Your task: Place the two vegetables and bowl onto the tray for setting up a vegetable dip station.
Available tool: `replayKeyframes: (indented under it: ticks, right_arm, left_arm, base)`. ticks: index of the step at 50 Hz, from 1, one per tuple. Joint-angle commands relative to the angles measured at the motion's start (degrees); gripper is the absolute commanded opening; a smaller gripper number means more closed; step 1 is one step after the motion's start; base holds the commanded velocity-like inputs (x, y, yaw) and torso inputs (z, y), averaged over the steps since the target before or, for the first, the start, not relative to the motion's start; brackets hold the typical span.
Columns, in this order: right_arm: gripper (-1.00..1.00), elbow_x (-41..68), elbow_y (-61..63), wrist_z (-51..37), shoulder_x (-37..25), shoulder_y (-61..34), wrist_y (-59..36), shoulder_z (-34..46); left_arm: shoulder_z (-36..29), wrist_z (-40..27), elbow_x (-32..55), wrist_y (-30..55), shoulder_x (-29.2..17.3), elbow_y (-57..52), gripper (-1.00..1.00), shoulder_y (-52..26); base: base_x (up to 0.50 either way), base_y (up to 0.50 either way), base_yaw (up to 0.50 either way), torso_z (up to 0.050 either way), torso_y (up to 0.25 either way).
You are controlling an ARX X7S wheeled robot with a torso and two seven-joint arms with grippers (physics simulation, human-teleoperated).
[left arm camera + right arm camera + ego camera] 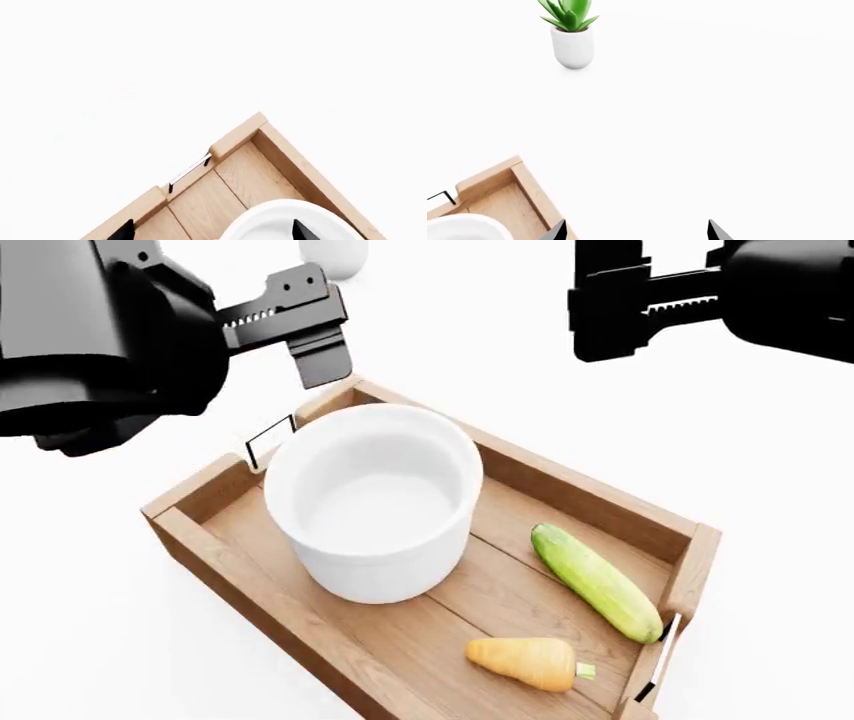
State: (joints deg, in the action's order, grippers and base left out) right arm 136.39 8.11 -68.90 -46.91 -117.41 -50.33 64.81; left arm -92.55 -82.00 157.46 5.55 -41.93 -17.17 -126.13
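Light-brown wood frames everything: the tray already carries the white bowl, the cucumber and the carrot, so I judge only a retreat remains. The left gripper hangs just above the bowl's far rim, nearer than the right gripper, which sits well apart over bare surface. Both stand spread and empty. The cucumber's long axis points toward the tray's near-right end. Each wrist view shows only fingertip points; a potted plant lies beyond the right jaws.
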Motion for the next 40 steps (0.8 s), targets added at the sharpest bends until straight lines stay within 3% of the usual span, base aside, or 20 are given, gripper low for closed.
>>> replayKeyframes:
  ticks: [1,6,8,12,14,19,40]
  right_arm:
    - [1.00,-0.12,-0.01,-0.31,-0.04,-0.73,-0.34,-0.27]
    - [1.00,-0.53,0.15,-0.37,0.05,-1.17,-0.84,-0.35]
    - [1.00,-0.76,0.16,-0.17,0.28,-1.46,-1.23,-0.41]
    - [1.00,-1.42,0.03,0.22,0.64,-2.16,-1.77,-0.75]
    - [1.00,-2.05,-0.05,0.51,0.81,-2.54,-2.16,-0.93]
    - [1.00,-3.25,0.01,1.08,1.05,-3.24,-3.11,-1.25]
    - [1.00,-19.98,3.52,10.49,4.05,-8.13,-8.75,-5.34]
  left_arm:
    - [-0.64,3.67,-12.05,2.46,-5.19,-0.77,1.00,-1.12]
    - [-1.08,6.62,-19.95,3.04,-7.04,-0.37,1.00,-0.98]
    - [-1.73,8.79,-26.80,3.67,-7.85,-1.50,1.00,-0.96]
    - [1.37,15.45,-33.73,-1.67,-9.67,-3.19,1.00,0.50]
    - [0.88,15.06,-40.60,-1.45,-9.81,-3.65,1.00,-0.54]
    - [2.38,19.20,-47.66,-4.46,-10.60,-5.28,1.00,0.25]
    - [6.59,18.96,-52.79,-10.63,-12.86,-5.65,1.00,1.55]
  base:
    - [0.00,0.00,0.00,0.000,0.000]
    - [0.00,0.00,0.00,0.000,0.000]
    - [0.00,0.00,0.00,0.000,0.000]
    - [0.00,0.00,0.00,0.000,0.000]
    - [0.00,0.00,0.00,0.000,0.000]
    - [0.00,0.00,0.00,0.000,0.000]
    - [0.00,0.00,0.00,0.000,0.000]
